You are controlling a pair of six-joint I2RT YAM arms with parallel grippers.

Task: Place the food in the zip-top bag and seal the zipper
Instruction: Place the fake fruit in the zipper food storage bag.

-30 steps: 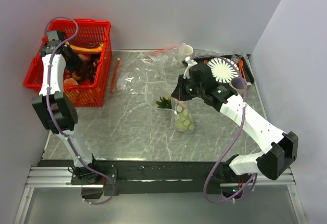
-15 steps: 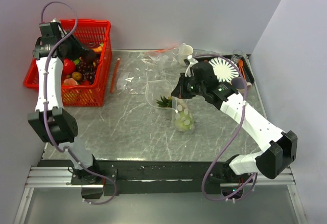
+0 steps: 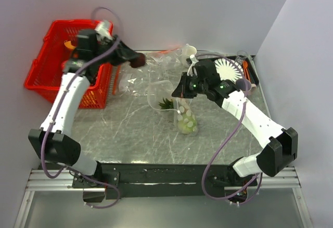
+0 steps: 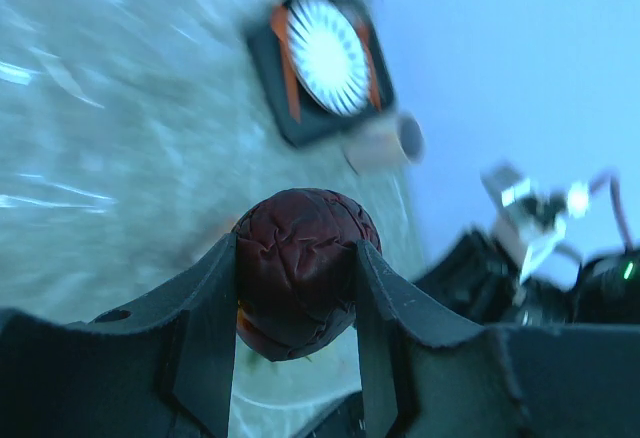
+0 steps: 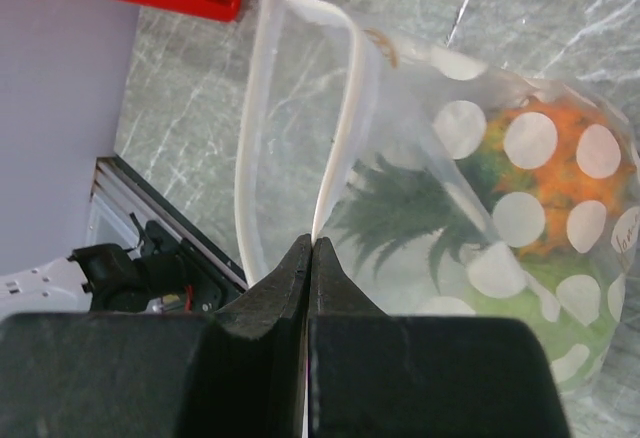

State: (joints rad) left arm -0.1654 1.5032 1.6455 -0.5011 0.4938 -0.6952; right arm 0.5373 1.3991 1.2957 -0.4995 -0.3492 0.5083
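My left gripper (image 3: 138, 60) is shut on a dark purple-red wrinkled round piece (image 4: 297, 273) and holds it in the air above the table's far left, beside the basket. My right gripper (image 3: 179, 93) is shut on the mouth edge of the zip-top bag (image 3: 185, 117), a clear pouch with white dots, and holds it up. In the right wrist view its jaws pinch the white zipper strip (image 5: 340, 108), and the mouth gapes open to the left. Inside the bag (image 5: 480, 208) lie a dark-green leafy tuft (image 5: 400, 208), a red-orange piece (image 5: 560, 183) and a light-green fruit (image 5: 540, 328).
A red basket (image 3: 47, 56) with more toy food stands at the far left. A second clear bag (image 3: 140, 79) with a long orange-red strip (image 3: 117, 77) lies beside it. A black tray with a white fan disc (image 3: 227, 71) and cups (image 3: 190, 51) stand at the far right.
My left arm has lifted out of the basket and swung right over the table, carrying the dark piece. My right gripper has kept its hold on the bag mouth, nearly still.
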